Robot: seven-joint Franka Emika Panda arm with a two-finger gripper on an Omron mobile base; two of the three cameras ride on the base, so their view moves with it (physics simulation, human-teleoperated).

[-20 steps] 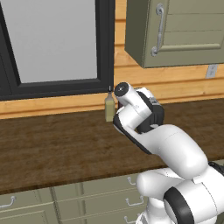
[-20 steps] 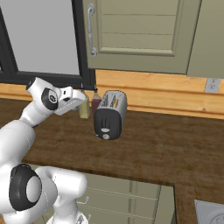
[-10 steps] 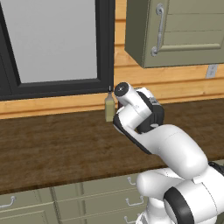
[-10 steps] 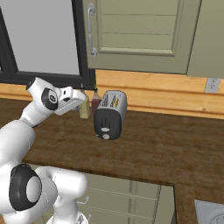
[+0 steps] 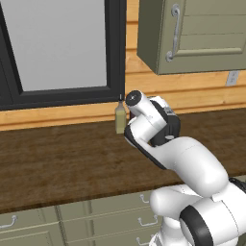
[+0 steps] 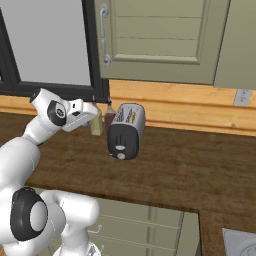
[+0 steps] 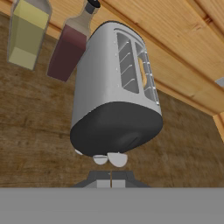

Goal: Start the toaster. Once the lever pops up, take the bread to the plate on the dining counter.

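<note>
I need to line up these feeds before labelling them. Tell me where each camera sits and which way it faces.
Left base view: behind the arm's left, facing the wall counter and window; the arm rises lower right.
Right base view: behind its right, facing the toaster; the arm rises lower left.
Hand view: on the hand, looking along the shut gripper at the toaster's dark end.
Both base views share the yellow-green bottle.

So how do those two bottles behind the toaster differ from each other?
The yellow bottle holds pale yellow-green liquid; the dark bottle holds deep reddish-brown liquid. In the hand view the dark bottle tapers to a narrow neck with a black cap, while the yellow bottle looks broader and squarer. The dark bottle stands nearer the toaster, the yellow bottle farther off. Both stand on the wooden counter by the wall.
</note>
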